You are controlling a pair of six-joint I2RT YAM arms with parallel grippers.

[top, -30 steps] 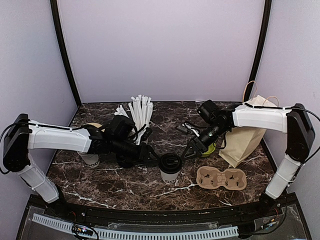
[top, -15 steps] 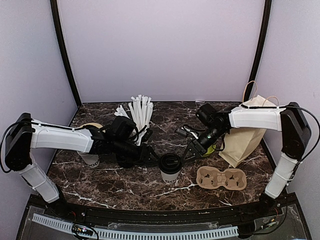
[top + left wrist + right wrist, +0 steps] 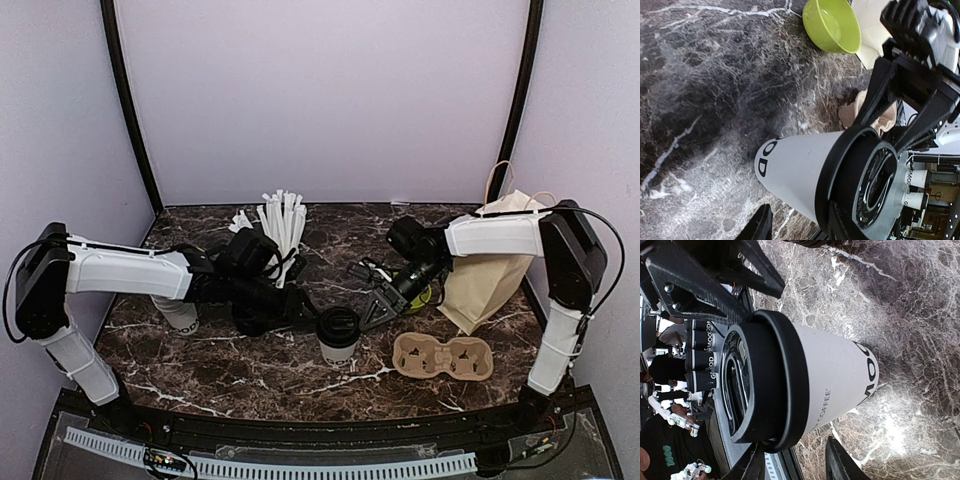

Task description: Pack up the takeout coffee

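One takeout coffee (image 3: 340, 335) stands upright on the marble table, a white paper cup with black lettering and a black lid. My left gripper (image 3: 308, 310) reaches it from the left. My right gripper (image 3: 377, 308) comes from the right. In the left wrist view the cup (image 3: 795, 167) fills the frame, and the left gripper (image 3: 797, 227) is partly open at the lid's rim, one finger clear of the cup wall. In the right wrist view the right gripper (image 3: 795, 462) is likewise partly open astride the rim of the lid (image 3: 765, 380), with marble showing between one finger and the cup.
A brown paper bag (image 3: 490, 275) stands at the right, with a moulded cup carrier (image 3: 443, 357) lying in front of it. A green bowl (image 3: 832, 25) sits behind the right gripper. A cup of white straws (image 3: 280, 225) stands at the back, and another white cup (image 3: 180, 318) under the left arm.
The right gripper has dropped closer to the lid and its jaws have narrowed. The left gripper has hardly moved. The cup has not moved.
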